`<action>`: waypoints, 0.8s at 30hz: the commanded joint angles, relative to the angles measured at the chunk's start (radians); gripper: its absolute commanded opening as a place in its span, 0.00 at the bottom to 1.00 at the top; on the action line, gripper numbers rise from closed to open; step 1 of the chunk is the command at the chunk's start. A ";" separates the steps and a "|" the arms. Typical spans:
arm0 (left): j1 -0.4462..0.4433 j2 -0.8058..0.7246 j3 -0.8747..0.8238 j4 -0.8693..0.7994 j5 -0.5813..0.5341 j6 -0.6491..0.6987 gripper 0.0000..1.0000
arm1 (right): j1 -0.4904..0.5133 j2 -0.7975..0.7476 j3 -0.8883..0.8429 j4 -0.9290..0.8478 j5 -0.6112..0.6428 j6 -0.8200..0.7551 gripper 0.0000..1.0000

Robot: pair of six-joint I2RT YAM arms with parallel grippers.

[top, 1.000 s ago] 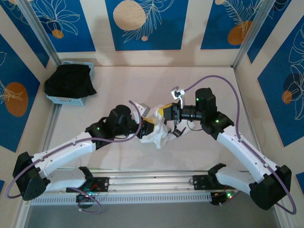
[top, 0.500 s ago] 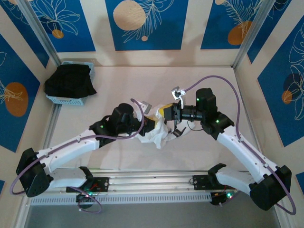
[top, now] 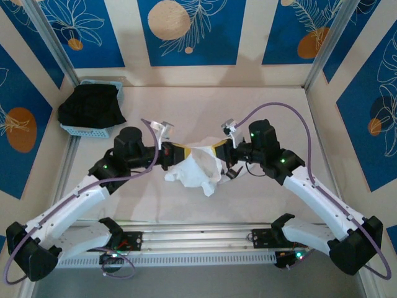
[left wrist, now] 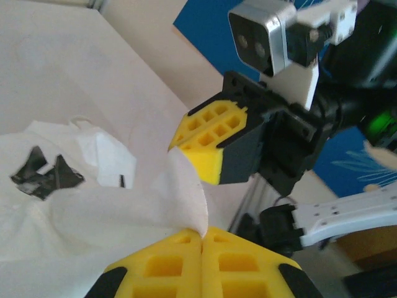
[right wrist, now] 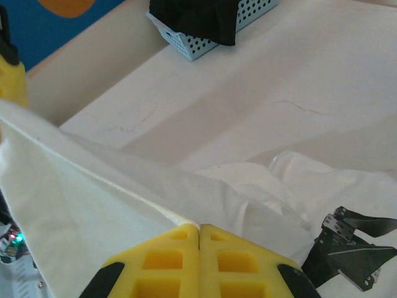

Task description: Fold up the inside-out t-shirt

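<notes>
In the top view, the white t-shirt (top: 195,169) hangs bunched at the centre of the frame, sagging towards the counter (top: 279,112). Its upper edge is pinched at 2 points: the left end effector (top: 176,149) and the right end effector (top: 217,149) are both closed on the cloth. A basket (top: 93,130) holding a black garment (top: 92,105) sits at the upper left, well apart, so nothing is judged to stand in the way.

In the left wrist view, the left end effector (left wrist: 201,239) at the bottom edge is clamped on a taut fold of the t-shirt (left wrist: 93,211). Black marks (left wrist: 43,177) show at the left.

In the right wrist view, the right end effector (right wrist: 198,233) is shut on the t-shirt (right wrist: 93,205), with the basket (right wrist: 205,34) at the top.

The spreading step is judged to be in hand. Next, the 2 grips would need to be opened and the cloth released.
</notes>
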State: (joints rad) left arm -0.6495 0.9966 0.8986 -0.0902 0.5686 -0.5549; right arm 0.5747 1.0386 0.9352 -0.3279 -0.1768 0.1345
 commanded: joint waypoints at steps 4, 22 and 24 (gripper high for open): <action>0.026 -0.015 0.011 -0.092 0.107 -0.002 0.00 | 0.039 0.054 0.051 -0.040 0.110 -0.027 0.00; 0.010 -0.182 -0.304 -0.398 -0.314 -0.020 0.00 | 0.249 0.161 -0.168 0.232 -0.268 0.085 0.02; 0.010 -0.261 -0.370 -0.397 -0.360 -0.083 0.00 | 0.297 0.246 -0.154 0.281 -0.225 0.107 0.03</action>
State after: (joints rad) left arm -0.6361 0.8127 0.5861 -0.4461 0.2897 -0.5312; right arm 0.8299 1.2137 0.7849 -0.1616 -0.4068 0.1837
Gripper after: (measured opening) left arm 0.044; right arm 0.059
